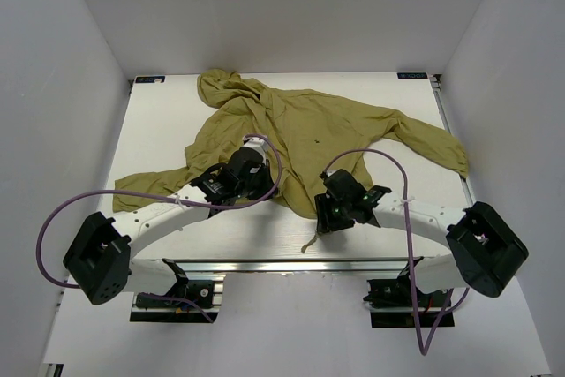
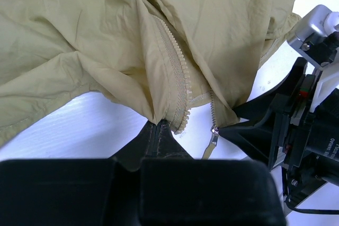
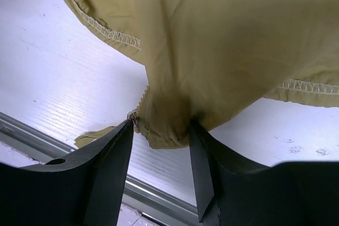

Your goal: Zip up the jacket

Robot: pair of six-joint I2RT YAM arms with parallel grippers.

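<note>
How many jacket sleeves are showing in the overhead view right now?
2 on the jacket. The first sleeve runs toward the left edge of the table; the second sleeve stretches toward its right edge. Neither seems hidden.

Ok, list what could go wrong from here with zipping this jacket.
The right gripper has its jaws apart around the bottom corner of the olive-yellow thin-fabric jacket; that side may slip free.
The small metal zipper pull hangs loose beside unjoined pale zipper teeth; closing could catch fabric instead.
The left gripper pinches only the hem edge; a tug may free it.
</note>
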